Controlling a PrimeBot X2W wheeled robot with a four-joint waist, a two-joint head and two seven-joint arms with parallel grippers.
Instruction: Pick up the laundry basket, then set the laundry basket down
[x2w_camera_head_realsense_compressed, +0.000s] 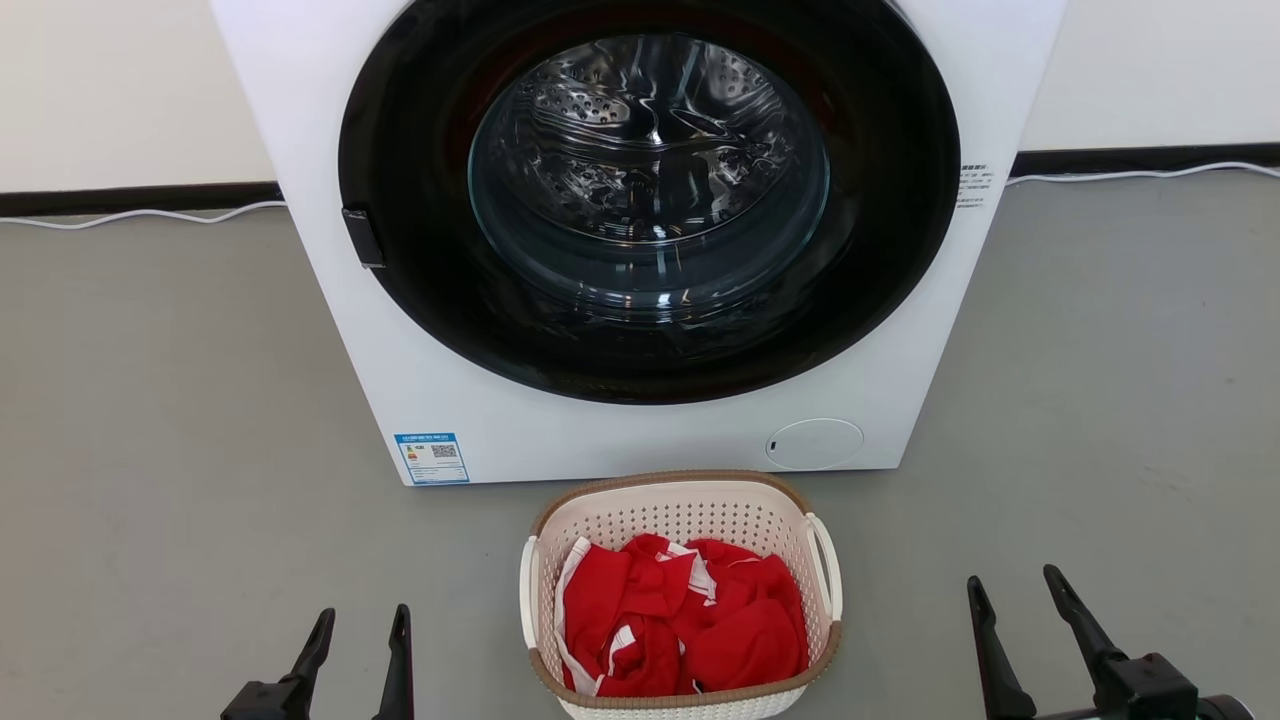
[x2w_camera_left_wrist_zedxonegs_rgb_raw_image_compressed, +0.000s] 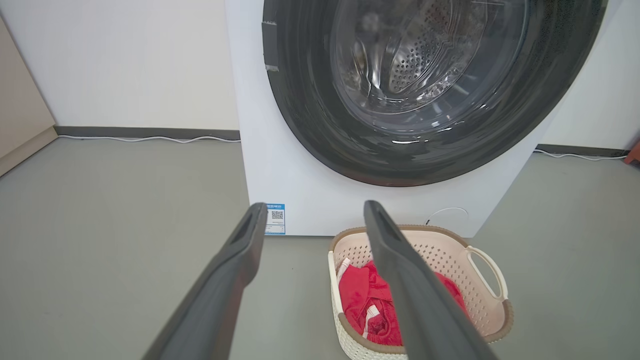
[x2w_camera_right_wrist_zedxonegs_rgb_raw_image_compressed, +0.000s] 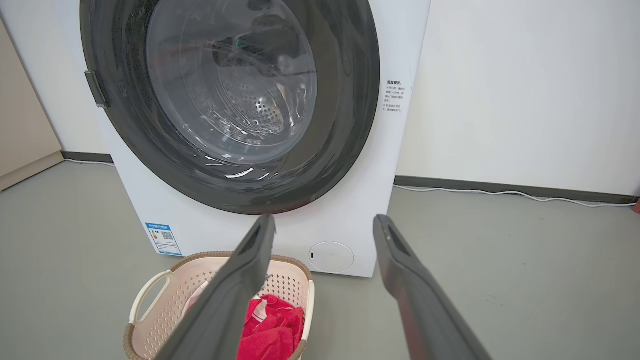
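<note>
Laundry basket (x2w_camera_head_realsense_compressed: 680, 515): on the floor, just in front of the washing machine (x2w_camera_head_realsense_compressed: 640, 445) — red clothes (x2w_camera_head_realsense_compressed: 690, 620) inside.
Left gripper (x2w_camera_head_realsense_compressed: 364, 612): fingers apart, empty, before the machine's left.
Right gripper (x2w_camera_head_realsense_compressed: 1011, 577): apart too — before its right.

**Basket on the floor before the washing machine**

The laundry basket (x2w_camera_head_realsense_compressed: 680, 515) stands on the floor (x2w_camera_head_realsense_compressed: 150, 400), just in front of the washing machine (x2w_camera_head_realsense_compressed: 620, 445). Clothes (x2w_camera_head_realsense_compressed: 690, 620) lie in the basket. The left gripper (x2w_camera_head_realsense_compressed: 363, 612) is to the basket's left and the right gripper (x2w_camera_head_realsense_compressed: 1011, 577) to its right, both apart from it. A cable (x2w_camera_head_realsense_compressed: 150, 215) runs along the floor's far edge, on either side of the machine.
</note>
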